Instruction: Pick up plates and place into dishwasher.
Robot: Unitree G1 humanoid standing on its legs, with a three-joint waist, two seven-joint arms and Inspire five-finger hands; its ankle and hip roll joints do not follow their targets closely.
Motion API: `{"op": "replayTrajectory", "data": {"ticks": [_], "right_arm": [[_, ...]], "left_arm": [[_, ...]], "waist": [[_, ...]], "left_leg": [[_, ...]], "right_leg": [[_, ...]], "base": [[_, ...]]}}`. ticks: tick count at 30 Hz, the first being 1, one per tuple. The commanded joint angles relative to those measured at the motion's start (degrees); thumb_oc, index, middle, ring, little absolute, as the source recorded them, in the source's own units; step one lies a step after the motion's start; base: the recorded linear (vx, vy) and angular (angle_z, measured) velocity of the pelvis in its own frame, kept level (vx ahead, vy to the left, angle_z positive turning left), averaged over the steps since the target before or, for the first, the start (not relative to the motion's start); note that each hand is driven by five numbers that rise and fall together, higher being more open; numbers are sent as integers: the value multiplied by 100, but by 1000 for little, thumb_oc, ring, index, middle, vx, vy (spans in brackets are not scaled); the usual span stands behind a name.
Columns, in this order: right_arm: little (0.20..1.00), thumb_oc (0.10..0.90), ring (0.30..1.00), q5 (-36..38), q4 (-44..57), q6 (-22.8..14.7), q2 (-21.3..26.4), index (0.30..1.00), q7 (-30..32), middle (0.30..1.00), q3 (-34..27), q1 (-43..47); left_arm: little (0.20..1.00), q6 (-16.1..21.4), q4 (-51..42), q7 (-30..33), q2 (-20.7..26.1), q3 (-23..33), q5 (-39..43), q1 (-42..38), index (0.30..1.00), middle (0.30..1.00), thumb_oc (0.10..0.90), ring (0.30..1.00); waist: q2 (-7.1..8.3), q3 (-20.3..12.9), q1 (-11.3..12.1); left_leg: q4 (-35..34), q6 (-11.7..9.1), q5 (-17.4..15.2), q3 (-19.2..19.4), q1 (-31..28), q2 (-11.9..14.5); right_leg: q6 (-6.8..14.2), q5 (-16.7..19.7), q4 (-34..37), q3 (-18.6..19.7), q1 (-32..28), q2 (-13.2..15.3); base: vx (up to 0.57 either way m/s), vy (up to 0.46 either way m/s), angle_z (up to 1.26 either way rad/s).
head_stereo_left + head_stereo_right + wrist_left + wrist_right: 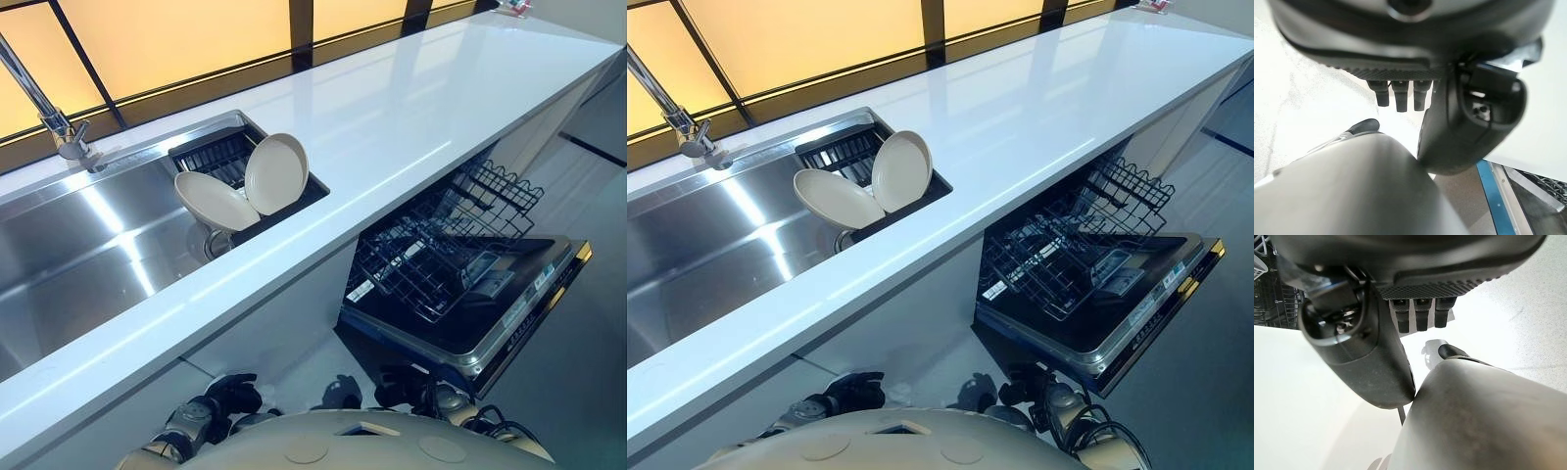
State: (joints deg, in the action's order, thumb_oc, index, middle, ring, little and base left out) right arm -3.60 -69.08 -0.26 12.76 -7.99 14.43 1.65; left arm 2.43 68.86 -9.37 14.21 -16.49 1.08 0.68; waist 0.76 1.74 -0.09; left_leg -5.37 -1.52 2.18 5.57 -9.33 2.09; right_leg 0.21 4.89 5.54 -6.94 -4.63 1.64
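Waiting: two cream plates (250,186) lean in a dark drainer rack (223,157) inside the steel sink (88,245), set in the white bench (392,117).
Dishwasher: dishwasher (460,284) open below the bench, wire basket pulled out, no plates in it.
Progress: nothing loaded yet; both plates remain.
Left hand: left hand (230,394) low, fingers loosely hanging, holding nothing.
Right hand: right hand (1024,384) likewise relaxed, holding nothing.
Writing: none legible.

Dark left hand (231,394) and right hand (402,384) have textured black palm pads, stubby black fingers (1400,98) and bulky glossy thumbs, on silver-grey arms.
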Motion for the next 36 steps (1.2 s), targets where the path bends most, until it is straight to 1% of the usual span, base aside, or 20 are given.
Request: {"op": "replayTrajectory", "data": {"ticks": [1, 3, 9, 12, 15, 17, 18, 20, 22, 24, 25, 26, 27, 29, 30, 31, 33, 35, 36], "right_arm": [[900, 800, 900, -213, -267, -45, -21, 900, -143, 900, 352, 122], [900, 800, 900, -225, -268, -59, -10, 900, -153, 900, 348, 120], [900, 800, 900, -229, -268, -62, 7, 900, -168, 900, 346, 122], [900, 800, 900, -240, -273, -62, 11, 900, -165, 900, 368, 133], [900, 800, 900, -272, -273, -61, 18, 900, -189, 900, 435, 149], [900, 800, 900, -288, -261, -57, 26, 900, -205, 900, 491, 154], [900, 800, 900, -294, -260, -55, 30, 900, -210, 900, 505, 159], [900, 800, 900, -298, -234, -32, 60, 900, -231, 900, 583, 188], [900, 800, 900, -284, -172, 15, 84, 900, -243, 900, 633, 204], [900, 800, 900, -235, -87, 69, 131, 900, -256, 900, 670, 220], [900, 800, 900, -203, -36, 97, 152, 900, -262, 900, 677, 222], [900, 800, 900, -171, -2, 126, 156, 900, -252, 900, 682, 224], [900, 800, 900, -153, 51, 163, 160, 900, -241, 900, 676, 217], [900, 800, 900, -157, 102, 192, 169, 900, -238, 900, 654, 201], [900, 800, 900, -159, 131, 209, 166, 900, -219, 900, 636, 184], [900, 800, 900, -176, 145, 190, 172, 900, -207, 900, 595, 158], [900, 800, 900, -188, 154, 158, 175, 900, -175, 900, 574, 124], [900, 800, 900, -203, 136, 102, 170, 900, -141, 900, 572, 99], [900, 800, 900, -192, 121, 75, 174, 900, -128, 900, 586, 93]], "left_arm": [[900, 169, 300, -231, -251, -115, -55, -338, 900, 900, 800, 900], [900, 204, 277, -255, -251, -112, 66, -337, 900, 900, 800, 900], [900, 299, 246, -168, -222, -144, -170, -348, 900, 900, 800, 900], [900, 394, 218, 28, -204, -234, -639, -377, 900, 900, 800, 900], [900, 462, 184, 347, -148, -478, -1163, -460, 900, 900, 800, 900], [900, 633, 106, 545, -96, -667, -1571, -541, 900, 900, 800, 900], [900, 630, 76, 569, -87, -717, -1570, -564, 900, 900, 800, 900], [900, 863, -116, 708, -27, -960, -1637, -698, 900, 900, 800, 900], [900, 1062, -404, 677, -6, -1101, -1594, -844, 900, 900, 800, 900], [900, 1118, -1128, 325, 71, -1289, -1284, -1029, 900, 900, 800, 900], [900, 1140, -1599, 34, 126, -1367, -989, -1090, 900, 900, 800, 900], [900, 1066, -2038, -258, 176, -1431, -714, -1141, 900, 900, 800, 900], [900, 867, -2693, -607, 264, -1497, -315, -1187, 900, 900, 800, 900], [900, 682, -3358, -1003, 371, -1550, 131, -1221, 900, 900, 800, 900], [900, 547, -3891, -1286, 450, -1583, 435, -1253, 900, 900, 800, 900], [900, 537, -4445, -1686, 545, -1613, 811, -1272, 900, 900, 800, 900], [900, 295, -5376, -2091, 654, -1650, 1187, -1296, 900, 900, 800, 900], [900, 296, -5962, -2393, 741, -1665, 1497, -1321, 900, 900, 800, 900], [900, 104, -6431, -2524, 771, -1646, 1811, -1363, 900, 900, 800, 900]], "waist": [[42, 187, -41], [40, 194, -41], [37, 202, -36], [28, 201, -39], [17, 197, -70], [10, 198, -96], [6, 198, -103], [-11, 208, -135], [-21, 230, -152], [-43, 264, -170], [-49, 289, -170], [-57, 302, -164], [-67, 316, -158], [-80, 333, -147], [-92, 338, -135], [-107, 354, -125], [-127, 373, -114], [-140, 385, -111], [-149, 385, -106]], "left_leg": [[62, 303, -320, -88, 38, -371], [68, 306, -321, -84, 46, -372], [64, 304, -322, -89, 39, -372], [59, 305, -320, -86, 43, -370], [54, 299, -315, -69, 47, -364], [42, 293, -315, -60, 39, -361], [41, 291, -315, -54, 39, -358], [37, 281, -310, -33, 57, -346], [37, 279, -311, -23, 67, -337], [37, 266, -296, -18, 101, -325], [37, 260, -291, -18, 114, -318], [37, 258, -288, -28, 124, -318], [37, 254, -284, -31, 137, -314], [37, 255, -284, -35, 146, -313], [37, 259, -284, -44, 160, -313], [37, 259, -281, -48, 174, -308], [37, 265, -283, -74, 188, -308], [37, 272, -290, -97, 191, -314], [37, 276, -294, -114, 193, -319]], "right_leg": [[234, -385, -230, 74, -285, -79], [233, -388, -234, 82, -280, -80], [236, -394, -238, 74, -285, -82], [236, -394, -239, 78, -280, -84], [244, -395, -246, 98, -264, -87], [251, -394, -247, 109, -258, -93], [254, -396, -249, 114, -256, -95], [264, -399, -264, 150, -227, -106], [273, -397, -270, 164, -214, -114], [286, -381, -287, 173, -175, -117], [292, -370, -282, 174, -168, -118], [296, -358, -275, 173, -164, -118], [300, -346, -271, 173, -152, -116], [300, -336, -263, 170, -147, -115], [303, -327, -254, 164, -140, -112], [309, -317, -247, 143, -134, -105], [313, -314, -238, 116, -130, -100], [314, -318, -226, 103, -142, -99], [315, -321, -215, 92, -151, -98]], "base": [[0, 0, 0], [0, 0, 0], [0, 0, 0], [0, 0, 0], [0, 0, 0], [0, 0, 0], [0, 0, 0], [-7, 3, -3], [-29, 3, -7], [-52, -3, -3], [-51, -13, -3], [-48, -15, -3], [-34, -11, -3], [-15, -4, -1], [-41, -15, 0], [-45, -16, 0], [-40, -15, 2], [-10, -4, 2], [-13, -7, 6]]}}
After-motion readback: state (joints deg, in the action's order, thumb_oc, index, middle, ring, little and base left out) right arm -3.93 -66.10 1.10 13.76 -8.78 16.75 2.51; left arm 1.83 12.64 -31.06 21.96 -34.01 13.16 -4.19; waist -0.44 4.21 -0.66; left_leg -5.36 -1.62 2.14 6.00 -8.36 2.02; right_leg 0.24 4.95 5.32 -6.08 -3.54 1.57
